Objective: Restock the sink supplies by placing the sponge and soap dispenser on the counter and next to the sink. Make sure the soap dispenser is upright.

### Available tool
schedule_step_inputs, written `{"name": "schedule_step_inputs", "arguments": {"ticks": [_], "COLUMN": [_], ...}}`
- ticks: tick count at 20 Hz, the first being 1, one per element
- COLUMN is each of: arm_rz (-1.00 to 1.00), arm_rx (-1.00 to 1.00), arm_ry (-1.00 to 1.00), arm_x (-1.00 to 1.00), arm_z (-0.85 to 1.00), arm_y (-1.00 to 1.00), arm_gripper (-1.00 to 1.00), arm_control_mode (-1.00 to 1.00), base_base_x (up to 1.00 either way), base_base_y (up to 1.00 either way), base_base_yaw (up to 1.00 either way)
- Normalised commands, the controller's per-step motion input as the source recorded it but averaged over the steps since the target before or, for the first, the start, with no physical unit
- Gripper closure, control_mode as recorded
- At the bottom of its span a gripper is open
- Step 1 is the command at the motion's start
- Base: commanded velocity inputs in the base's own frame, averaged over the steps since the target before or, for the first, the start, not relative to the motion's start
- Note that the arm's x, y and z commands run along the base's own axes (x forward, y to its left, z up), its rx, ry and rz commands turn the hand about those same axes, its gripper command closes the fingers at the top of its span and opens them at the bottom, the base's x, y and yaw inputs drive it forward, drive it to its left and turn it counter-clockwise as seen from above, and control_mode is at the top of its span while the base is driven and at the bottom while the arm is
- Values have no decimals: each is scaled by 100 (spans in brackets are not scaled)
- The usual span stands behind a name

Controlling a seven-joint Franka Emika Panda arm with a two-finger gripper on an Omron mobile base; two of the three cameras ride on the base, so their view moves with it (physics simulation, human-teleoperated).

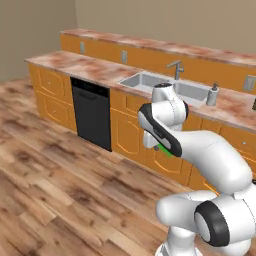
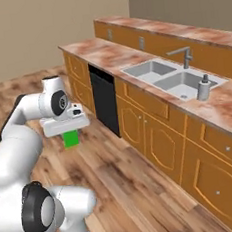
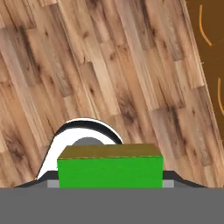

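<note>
Sponge [image 3: 110, 171], green, pinched crosswise in pincer [image 2: 69, 135] at frame left; sink [image 2: 172, 77] and worktop [image 2: 227, 104] lay upper right.

green sponge [image 3: 109, 172] in hand [image 3: 109, 181]

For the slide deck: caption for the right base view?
Gripper holds the sponge over the floor; dispenser upright by the sink.

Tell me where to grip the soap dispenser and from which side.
Grip the soap dispenser on its round body, below the pump head. It stands upright on the counter right of the sink, so come in level from the open floor side, fingers either side, probably clear of the faucet.
</note>
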Motion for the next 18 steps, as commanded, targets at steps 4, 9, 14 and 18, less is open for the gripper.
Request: {"name": "schedule_step_inputs", "arguments": {"ticks": [4,9,14,18], "arm_rz": [0,0,0,0], "arm_rx": [0,0,0,0], "arm_ry": [0,0,0,0], "arm_x": [0,0,0,0], "arm_z": [0,0,0,0], "arm_y": [0,0,0,0], "arm_gripper": [100,100,100,100], "arm_control_mode": [100,100,100,100], "base_base_x": [100,100,100,100], "base_base_y": [35,86,100,100], "base_base_yaw": [-49,-42,-37,-34]}}
